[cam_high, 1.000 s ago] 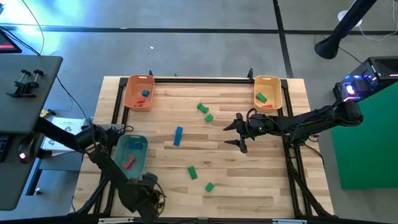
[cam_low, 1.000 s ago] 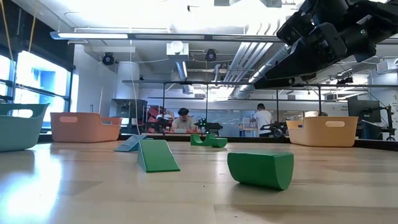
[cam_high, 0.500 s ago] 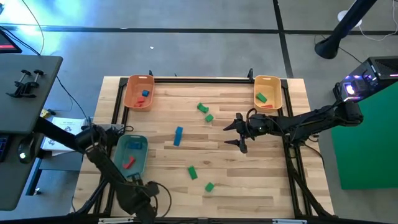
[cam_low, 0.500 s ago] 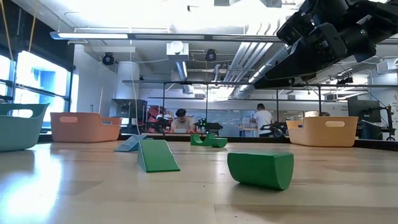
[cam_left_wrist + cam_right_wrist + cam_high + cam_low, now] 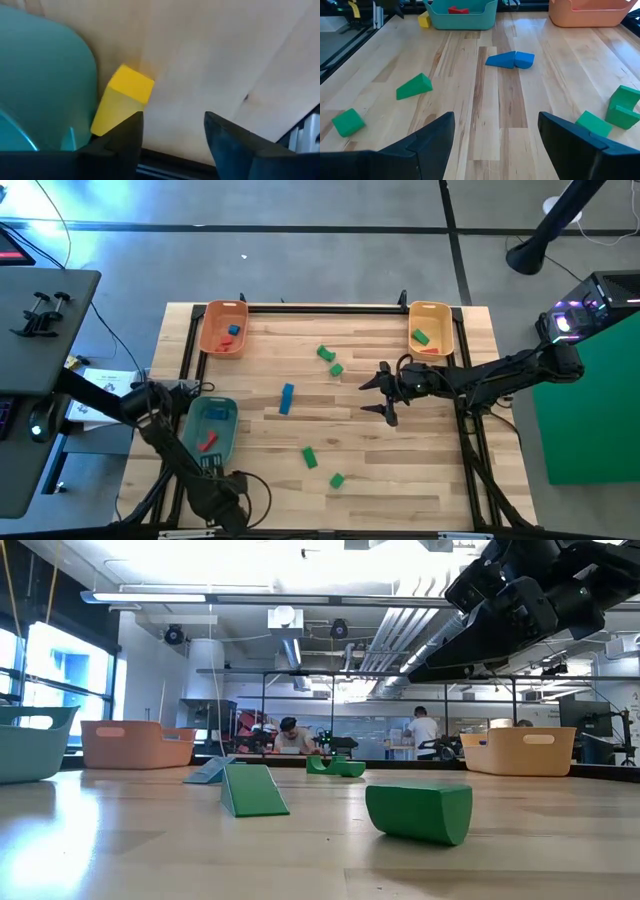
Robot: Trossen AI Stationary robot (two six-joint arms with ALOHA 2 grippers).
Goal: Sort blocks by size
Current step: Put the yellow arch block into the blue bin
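Since a second before, only my left arm had moved — it had slid a little along the table's near left corner, while every block and my right arm stayed where they were. My left gripper [image 5: 172, 132] hung low over the wood beside the teal tray [image 5: 222, 442], its fingers [image 5: 123, 135] apart and empty. A yellow block [image 5: 121, 106] lay on the table just beside that tray's wall and just ahead of my left fingertip; I could not tell whether it touched either.

My right gripper [image 5: 383, 393] hovered over the right half of the table [image 5: 400, 470], fingers [image 5: 427, 140] spread wide, holding nothing.

Six other blocks lay loose on the wood: two blue blocks end to end near the middle, two green blocks [image 5: 326, 353] [image 5: 336, 369] close together farther back, a green wedge [image 5: 310, 457] toward the front, and a small green block [image 5: 336, 480] nearest the front edge. In the low view the wedge [image 5: 252, 790] and the rounded small green block [image 5: 420, 811] sat well apart.

The teal tray held a red block [image 5: 207, 442]. The orange tray [image 5: 211, 315] at the back left held a blue piece [image 5: 234, 330] and a red piece [image 5: 227, 341]. The pale orange tray [image 5: 441, 313] at the back right held a green piece [image 5: 421, 336], with something red at its near end, too small to make out. Two people showed in the room far behind the table.
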